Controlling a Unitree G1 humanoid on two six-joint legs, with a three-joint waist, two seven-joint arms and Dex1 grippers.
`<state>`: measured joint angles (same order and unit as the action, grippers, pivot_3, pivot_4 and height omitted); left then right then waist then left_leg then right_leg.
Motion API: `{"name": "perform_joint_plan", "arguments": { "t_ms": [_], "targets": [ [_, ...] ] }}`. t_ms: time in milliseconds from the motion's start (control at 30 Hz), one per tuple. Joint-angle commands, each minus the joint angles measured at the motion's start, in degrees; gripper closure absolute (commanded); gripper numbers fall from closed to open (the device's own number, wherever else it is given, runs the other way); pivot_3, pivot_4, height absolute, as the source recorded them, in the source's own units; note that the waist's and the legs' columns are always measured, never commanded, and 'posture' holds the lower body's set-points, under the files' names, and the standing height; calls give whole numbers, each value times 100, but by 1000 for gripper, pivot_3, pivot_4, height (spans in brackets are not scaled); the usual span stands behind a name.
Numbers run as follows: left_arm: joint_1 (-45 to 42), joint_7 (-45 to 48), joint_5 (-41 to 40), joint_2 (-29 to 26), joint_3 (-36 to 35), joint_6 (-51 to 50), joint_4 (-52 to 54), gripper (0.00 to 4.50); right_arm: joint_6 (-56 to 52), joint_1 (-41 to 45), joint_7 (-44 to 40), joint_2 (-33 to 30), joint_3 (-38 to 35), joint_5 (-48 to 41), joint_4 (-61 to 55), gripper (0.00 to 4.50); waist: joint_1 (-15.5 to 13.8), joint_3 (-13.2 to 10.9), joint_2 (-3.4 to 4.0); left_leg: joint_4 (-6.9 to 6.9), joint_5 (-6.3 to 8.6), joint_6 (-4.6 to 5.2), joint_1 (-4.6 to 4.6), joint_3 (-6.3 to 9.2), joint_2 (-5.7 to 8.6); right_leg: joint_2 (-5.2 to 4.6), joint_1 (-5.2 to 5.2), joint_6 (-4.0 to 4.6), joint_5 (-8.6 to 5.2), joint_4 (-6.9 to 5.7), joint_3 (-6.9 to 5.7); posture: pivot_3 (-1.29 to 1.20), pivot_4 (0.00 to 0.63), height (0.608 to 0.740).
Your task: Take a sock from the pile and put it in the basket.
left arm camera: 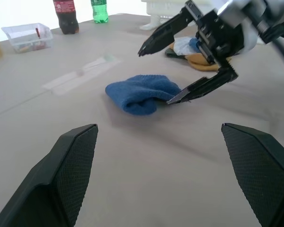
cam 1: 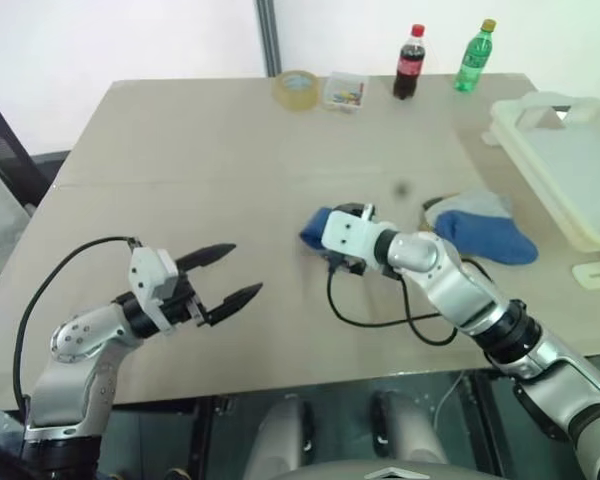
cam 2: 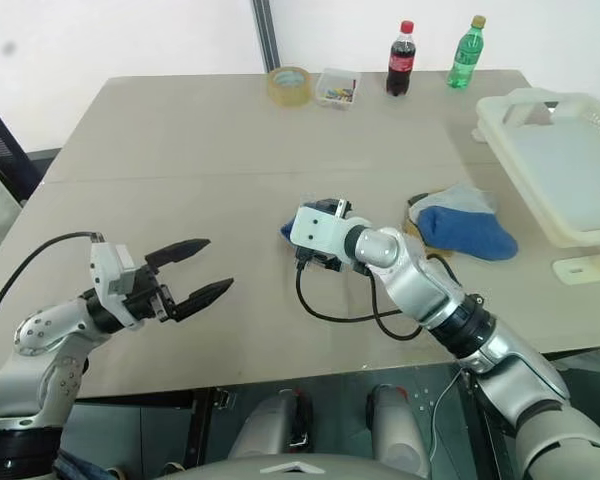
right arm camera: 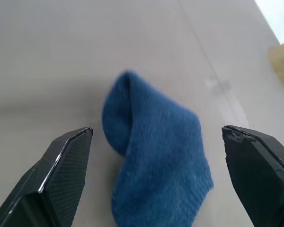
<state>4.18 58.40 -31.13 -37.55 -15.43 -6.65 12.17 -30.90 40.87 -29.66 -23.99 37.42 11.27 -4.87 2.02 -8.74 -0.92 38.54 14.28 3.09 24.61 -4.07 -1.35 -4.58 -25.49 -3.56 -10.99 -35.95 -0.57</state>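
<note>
Tape roll (cam 1: 298, 88), clear box (cam 1: 344, 91), two bottles (cam 1: 410, 63)

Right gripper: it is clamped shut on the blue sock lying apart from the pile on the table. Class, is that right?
Not quite. The right gripper is open, its fingers spread on either side of the blue sock, not gripping it, as the left wrist view shows. The sock does lie on the table, apart from the pile.
</note>
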Motion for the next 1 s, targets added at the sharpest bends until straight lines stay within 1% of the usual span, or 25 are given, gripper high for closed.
{"name": "perform_joint_plan", "arguments": {
  "t_ms": [33,167,200,233,267,300,333,367,433,467,633,733,833,900,967,1000],
  "targets": [
    [51,-30,-28,-7,-195,171,148,0,83,60,-18,94,-78,330,76,42,-7,0,0,0,0,-1,1,0,0,0,0,0,0,0,0,0,150,740],
    [78,-20,-27,-11,-213,233,93,0,-83,-12,66,248,-103,656,248,42,7,0,0,0,-1,-1,0,0,0,0,0,0,0,0,0,0,150,740],
    [78,-17,-24,-10,-209,247,80,0,-122,-45,98,286,-144,712,244,594,8,0,0,0,-1,-1,-2,0,0,0,0,0,0,-1,0,0,150,740],
    [75,-14,-23,-11,-207,258,65,0,-136,-74,93,305,-182,744,224,863,6,0,0,0,-1,-1,-1,0,0,0,0,0,0,-1,0,0,150,740],
    [76,-8,-27,-15,-211,263,57,0,-156,-102,85,320,-226,762,182,1460,5,0,0,0,-1,-1,-1,0,0,0,0,0,0,-1,0,0,150,740],
    [75,-5,-30,-20,-212,268,51,0,-173,-121,74,322,-263,790,139,1788,0,0,0,0,-1,-1,-1,0,0,0,0,0,0,-1,0,0,150,740],
    [73,-3,-33,-23,-212,272,45,0,-185,-134,64,315,-290,823,108,2335,-2,0,0,0,-1,-1,0,0,0,0,0,0,0,-1,0,0,150,740],
    [69,-1,-33,-24,-208,277,37,0,-200,-144,64,295,-306,869,93,2755,-2,0,0,0,-1,-1,0,0,0,0,0,0,0,-1,0,0,150,740],
    [42,2,-33,-27,-193,284,12,0,-181,-152,59,229,-312,979,112,3783,-2,0,0,0,-1,-1,0,-1,0,0,0,0,0,-1,0,0,150,740],
    [30,5,-34,-27,-185,288,0,0,-146,-151,61,185,-302,1060,132,4421,-2,0,0,0,-1,-1,0,-1,0,0,0,0,0,-1,0,0,150,740],
    [-40,22,-28,-14,-147,311,-62,0,153,-47,226,-54,-269,1600,308,4421,1,0,0,0,-1,-2,-1,-2,1,0,0,0,0,-1,-1,0,150,740],
    [-85,35,-8,0,-117,333,-113,0,604,117,531,83,-497,1632,457,4421,3,0,0,0,-1,-2,-2,-4,1,0,0,0,0,-1,0,0,150,740],
    [-147,40,13,19,-76,358,-178,0,1270,460,655,478,-794,1299,412,4421,44,-1,1,0,-1,-3,-1,-4,1,1,-1,0,0,-2,0,0,150,740],
    [-186,44,33,34,-50,374,-215,0,1607,719,748,920,-1173,866,316,4421,54,-2,2,0,-2,-4,-3,-3,-2,6,-3,0,0,-6,2,0,150,740],
    [-207,56,43,42,-42,390,-238,0,1428,942,956,1507,-1797,316,183,4421,47,-1,1,0,-3,-6,-3,-2,-6,9,-4,0,0,-9,2,0,150,740],
    [-213,61,46,46,-42,396,-245,0,1352,1018,1011,1647,-1989,204,161,4421,35,-1,1,-1,-3,-6,-2,0,-7,10,-4,0,1,-10,1,0,150,740]
  ]
}}
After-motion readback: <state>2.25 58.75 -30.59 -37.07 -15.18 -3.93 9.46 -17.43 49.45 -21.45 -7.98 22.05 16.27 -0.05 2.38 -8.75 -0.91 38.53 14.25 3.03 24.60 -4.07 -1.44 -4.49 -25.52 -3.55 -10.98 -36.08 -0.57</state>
